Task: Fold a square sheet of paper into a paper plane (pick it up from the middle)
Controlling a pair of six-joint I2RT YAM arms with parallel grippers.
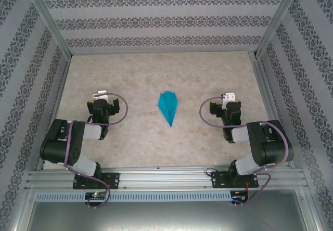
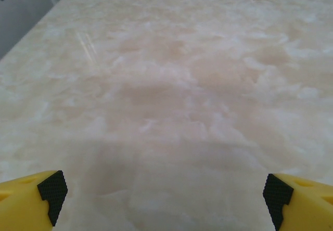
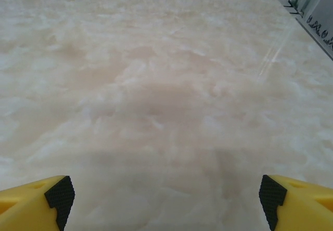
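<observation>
The paper plane (image 1: 168, 107) lies flat on the marbled beige table (image 1: 135, 69), between the two grippers and touching neither; it sits well off to the right of the left gripper (image 1: 105, 105) and well off to the left of the right gripper (image 1: 225, 107), roughly midway between them and about level with both; it is a slim teal-blue dart with a crease down its middle, its sharp nose pointing back toward the arm bases and its wider tail toward the far wall (image 1: 156, 20); the left gripper stands wide open with nothing between its jaws; in the left wrist view its yellow fingers (image 2: 21, 202) with black pads (image 2: 52, 189) sit at the bottom corners, far apart, and bare tabletop lies ahead of and between them; the right gripper is likewise spread wide and holds nothing; in the right wrist view its own black pads (image 3: 61, 194) flank a plain stretch of the same pale surface; both grippers hang low over the table, pointing away from their bases toward the far side; each arm is folded back on itself, its elbow nearer the rail (image 1: 166, 176) than its gripper; a purple cable (image 1: 118, 117) loops beside each wrist
</observation>
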